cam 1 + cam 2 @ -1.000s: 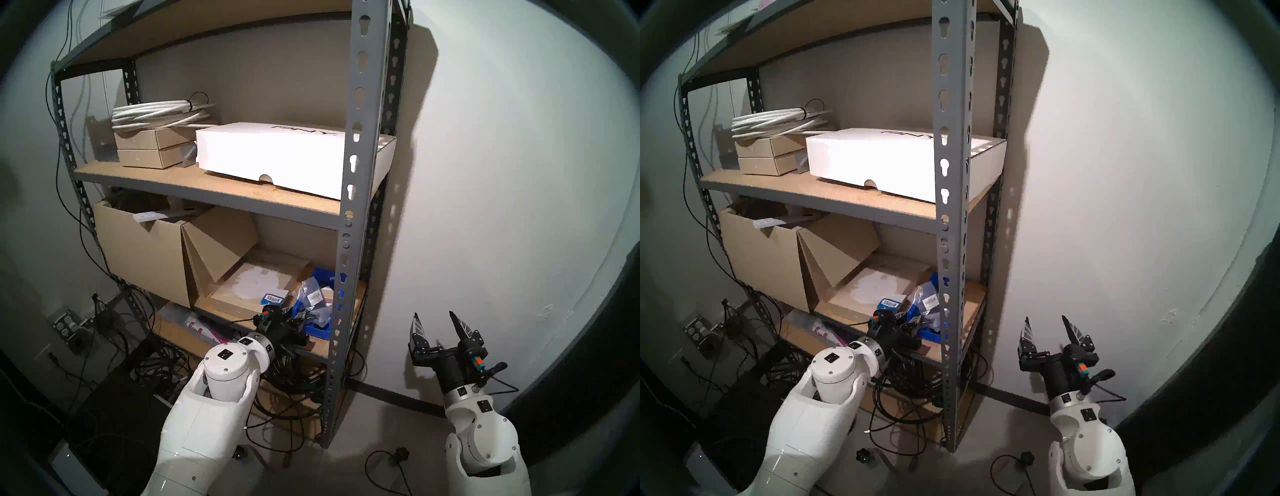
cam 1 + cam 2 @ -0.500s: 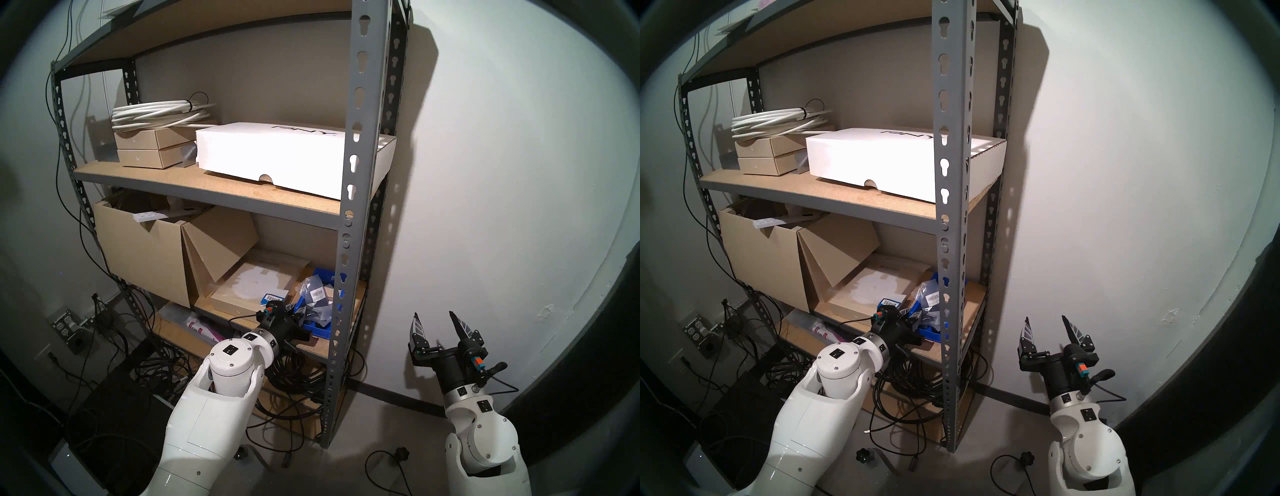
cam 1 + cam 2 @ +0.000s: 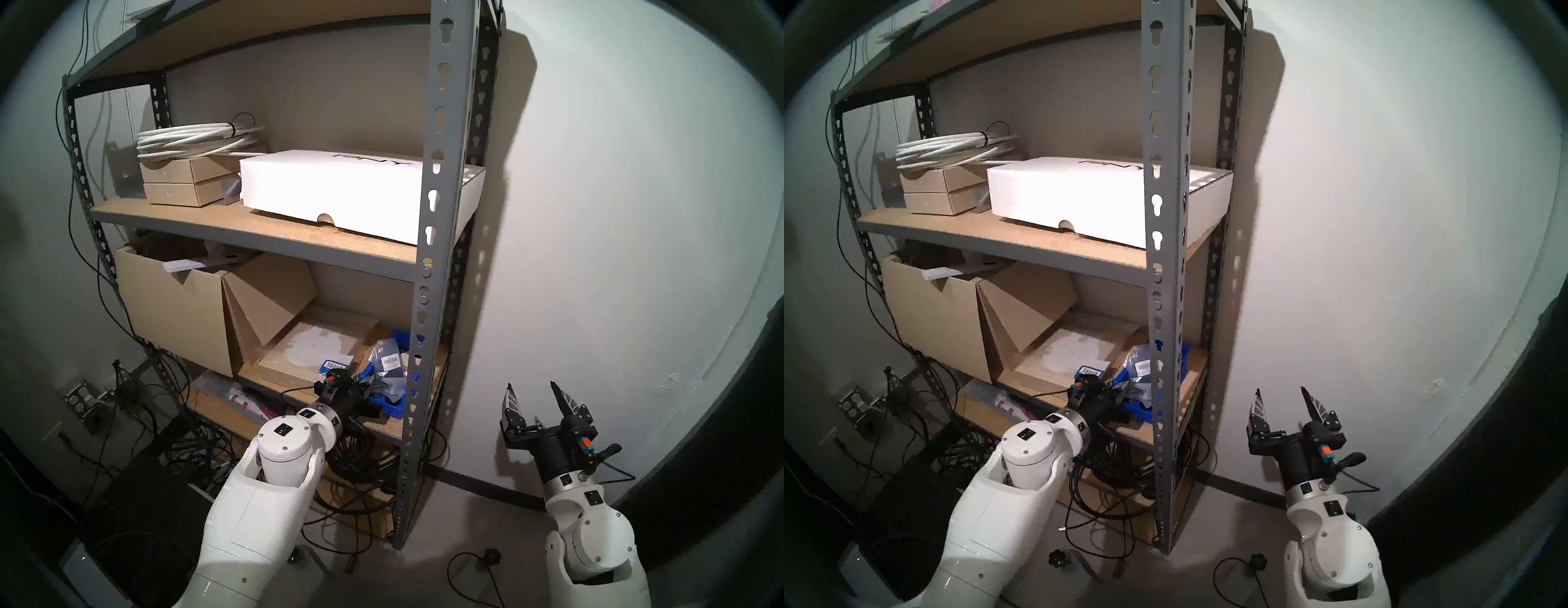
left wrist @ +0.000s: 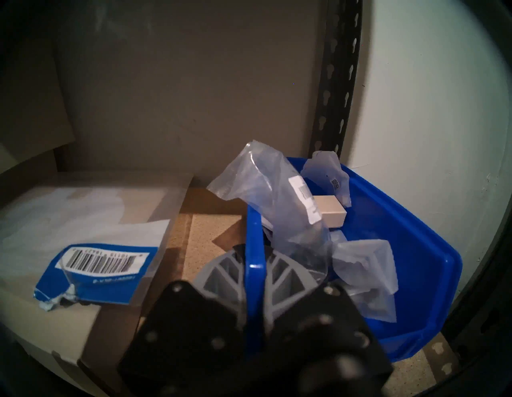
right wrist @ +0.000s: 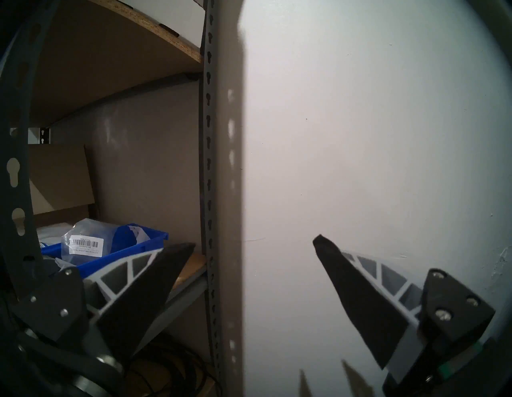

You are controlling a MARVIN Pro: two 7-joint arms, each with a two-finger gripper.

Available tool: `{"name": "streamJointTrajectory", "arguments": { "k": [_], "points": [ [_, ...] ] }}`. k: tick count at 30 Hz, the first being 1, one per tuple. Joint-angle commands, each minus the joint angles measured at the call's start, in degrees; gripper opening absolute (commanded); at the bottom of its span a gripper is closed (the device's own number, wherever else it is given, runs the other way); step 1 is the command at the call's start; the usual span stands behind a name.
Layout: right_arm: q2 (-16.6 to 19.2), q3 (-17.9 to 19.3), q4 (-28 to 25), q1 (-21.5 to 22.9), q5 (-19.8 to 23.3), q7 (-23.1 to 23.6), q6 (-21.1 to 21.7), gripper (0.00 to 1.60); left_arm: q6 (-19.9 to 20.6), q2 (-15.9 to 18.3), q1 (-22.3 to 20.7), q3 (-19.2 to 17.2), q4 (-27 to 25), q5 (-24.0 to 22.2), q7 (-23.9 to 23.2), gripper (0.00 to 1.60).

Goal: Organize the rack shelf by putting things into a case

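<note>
Currently: left gripper pinching blue parts bin wall, apparently repositioning; blue-and-white barcoded packet at nine o'clock next; right gripper spread, idle.

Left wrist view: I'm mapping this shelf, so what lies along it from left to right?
Flat cardboard box carrying the blue-and-white packet → bare shelf board → left gripper shut on the blue bin's wall → bin with clear bags.
</note>
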Motion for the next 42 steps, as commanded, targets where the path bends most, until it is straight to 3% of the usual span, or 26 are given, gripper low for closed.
{"name": "streamJointTrajectory", "arguments": {
  "k": [1, 31, 42],
  "points": [
    [-0.1, -0.1, -1.2, 0.1, 0.1, 0.0, -0.2, 1.60, -0.4, -0.7, 0.1, -1.8, -1.3, -2.1, 0.0, 0.00],
    [-0.1, -0.1, -1.1, 0.2, 0.1, 0.0, -0.2, 1.60, 2.1, -2.2, -0.3, -5.5, -8.7, -7.7, -2.3, 0.00],
    [-0.1, -0.1, -1.1, 0.2, 0.1, 0.0, -0.2, 1.60, 6.4, -2.2, -0.3, -8.8, -13.1, -11.5, -4.2, 0.00]
  ]
}}
